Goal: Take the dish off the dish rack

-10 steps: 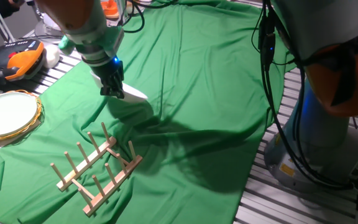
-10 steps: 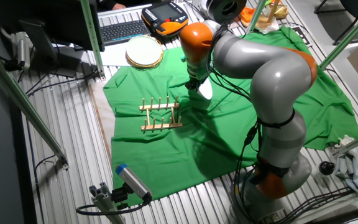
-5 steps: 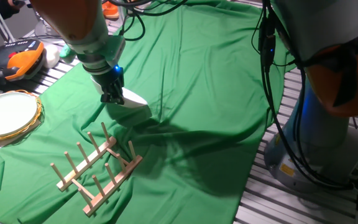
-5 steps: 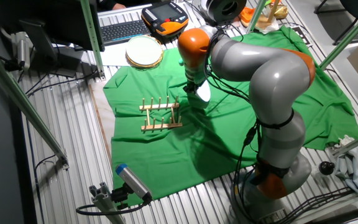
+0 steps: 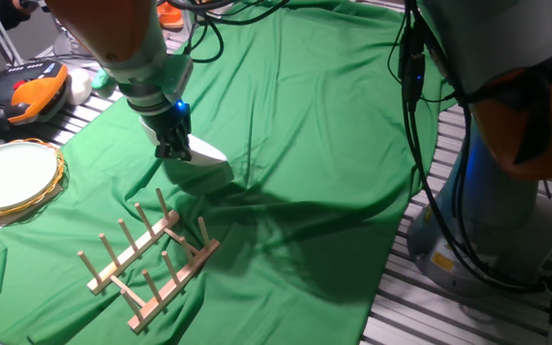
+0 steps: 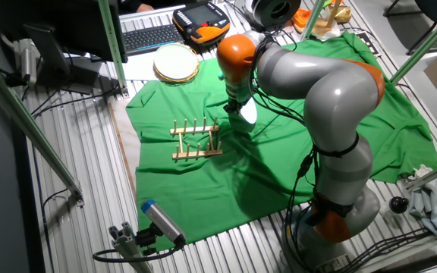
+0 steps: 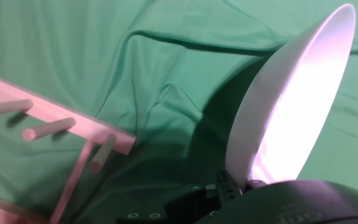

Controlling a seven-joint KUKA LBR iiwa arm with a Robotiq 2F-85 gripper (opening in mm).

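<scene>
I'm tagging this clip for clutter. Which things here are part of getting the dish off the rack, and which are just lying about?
Part of the job:
- the dish, gripped at its rim
- the gripper
- the dish rack, with nothing in it

Lying about:
- gold-rimmed plate
- orange and black pendant
- keyboard
- green cloth

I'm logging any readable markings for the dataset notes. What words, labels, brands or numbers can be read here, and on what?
None can be read.
Pendant: its screen and keys are too small and blurred.
Keyboard: key legends too small.
Dish, rack and cloth: no markings visible.
</scene>
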